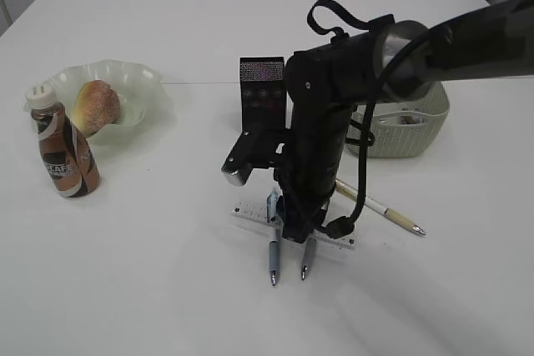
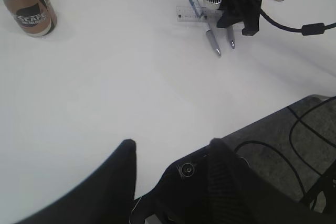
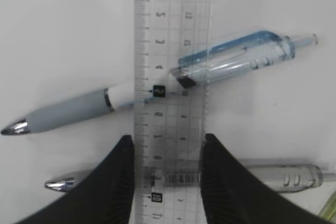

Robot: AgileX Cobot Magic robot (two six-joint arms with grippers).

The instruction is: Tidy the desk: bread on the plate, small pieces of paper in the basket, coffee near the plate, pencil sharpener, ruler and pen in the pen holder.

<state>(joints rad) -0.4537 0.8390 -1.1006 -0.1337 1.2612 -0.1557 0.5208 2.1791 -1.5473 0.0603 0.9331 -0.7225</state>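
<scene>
Ruler [image 3: 170, 77] lies across two pens [image 3: 157, 90], right gripper [image 3: 167, 148] straddling it with fingers narrowly parted, one at each edge. Left gripper [image 2: 170, 150] parted, holding nothing; coffee bottle [image 2: 29, 6] at its 11 o'clock.

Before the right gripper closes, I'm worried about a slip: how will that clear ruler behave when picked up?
The ruler looks thin, flat plastic, so probably light and slightly bendy. It lies across two pens, likely leaving edges raised for the right gripper, whose fingers straddle it. Its smooth surface may slip, and the pens could roll.
</scene>
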